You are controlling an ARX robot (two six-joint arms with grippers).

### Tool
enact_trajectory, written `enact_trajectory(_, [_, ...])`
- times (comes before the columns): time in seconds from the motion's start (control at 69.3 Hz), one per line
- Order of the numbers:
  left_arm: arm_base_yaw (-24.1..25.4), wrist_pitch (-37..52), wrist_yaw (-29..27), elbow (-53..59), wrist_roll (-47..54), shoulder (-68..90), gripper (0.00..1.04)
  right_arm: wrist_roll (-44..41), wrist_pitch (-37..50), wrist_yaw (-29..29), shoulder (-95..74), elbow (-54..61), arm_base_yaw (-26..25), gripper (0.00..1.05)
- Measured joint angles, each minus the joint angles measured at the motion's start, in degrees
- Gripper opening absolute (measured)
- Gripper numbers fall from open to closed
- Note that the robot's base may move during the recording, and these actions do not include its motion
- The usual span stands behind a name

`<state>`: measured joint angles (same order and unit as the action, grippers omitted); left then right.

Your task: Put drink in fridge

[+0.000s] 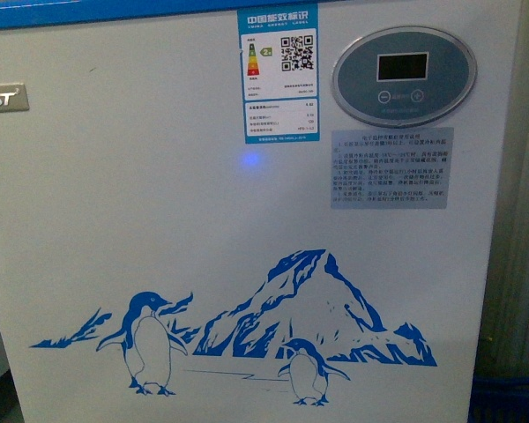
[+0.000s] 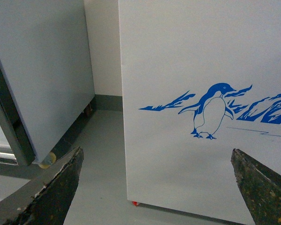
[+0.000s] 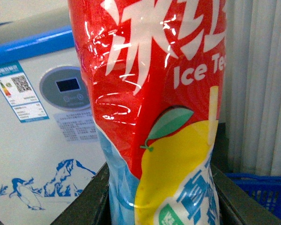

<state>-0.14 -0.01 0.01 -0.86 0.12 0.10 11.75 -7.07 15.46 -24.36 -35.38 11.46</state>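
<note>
Right jaws closed on the drink (image 3: 154, 93), which is held upright, its label filling the wrist view. Left jaws spread wide with nothing between them, low, facing the fridge (image 1: 203, 247) front. Fridge close ahead; only its blue rim (image 1: 115, 11) shows, top out of view. Judgement: the 1 free arm should open the top first. Keep the bottle vertical and clear of the rim.

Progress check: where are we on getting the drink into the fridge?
Done: the ice tea bottle is picked up, clamped in the right gripper, and the robot faces the chest freezer close up. In hand: the bottle is held beside the freezer, not yet inside. Left: open the lid, which looks closed, probably with the open, empty left gripper, then place the bottle inside.
</note>
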Motion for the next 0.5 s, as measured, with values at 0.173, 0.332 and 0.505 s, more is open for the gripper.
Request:
enact_trajectory(0.173, [0.0,0.0,0.0,0.0,0.0,0.0,0.97,-0.2,1.3,0.3,0.2,0.7,-1.4,0.40])
enact_trajectory(0.332, [0.0,0.0,0.0,0.0,0.0,0.0,0.97,-0.4,1.4,-0.2,0.4,0.9,-1.4,0.40])
enact_trajectory(0.505, [0.0,0.0,0.0,0.0,0.0,0.0,0.97,-0.4,1.4,0.1,0.7,1.1,-1.6,0.40])
